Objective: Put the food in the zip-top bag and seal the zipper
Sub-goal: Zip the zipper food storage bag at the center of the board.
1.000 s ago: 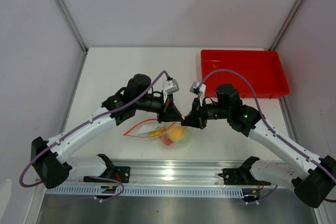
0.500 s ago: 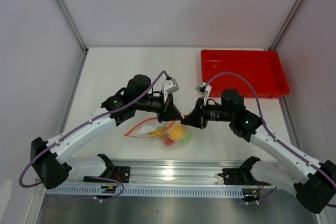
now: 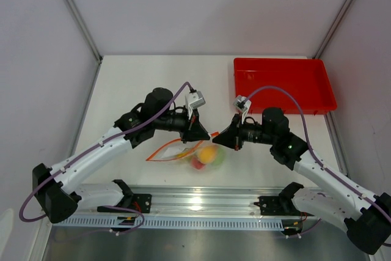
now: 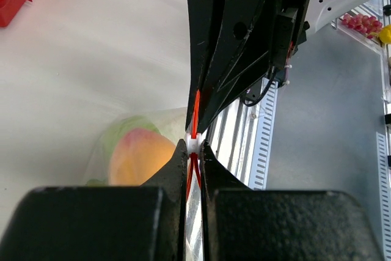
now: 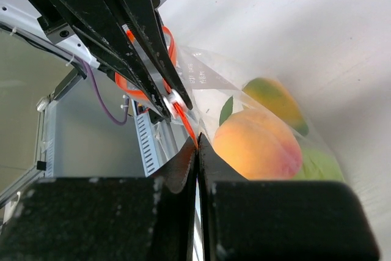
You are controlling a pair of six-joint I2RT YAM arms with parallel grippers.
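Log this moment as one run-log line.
stage: sealing | left claw: shut on zipper | right claw: shut on zipper | fruit: inside zip-top bag

Food [image 3: 208, 156] in zip-top bag [image 3: 174, 150], left pincer [image 4: 193, 148] facing right pincer [image 5: 197, 145], tray [image 3: 284, 84] behind right

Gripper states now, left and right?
Left gripper: shut on the white slider of the thin orange-red zipper strip of the clear plastic bag.
Right gripper: shut on the same strip.

The clear zip-top bag [image 5: 215, 75] has an orange-red zipper [image 5: 184, 120]; the peach [image 5: 256, 145] is orange-yellow, the tray [image 3: 284, 84] red.
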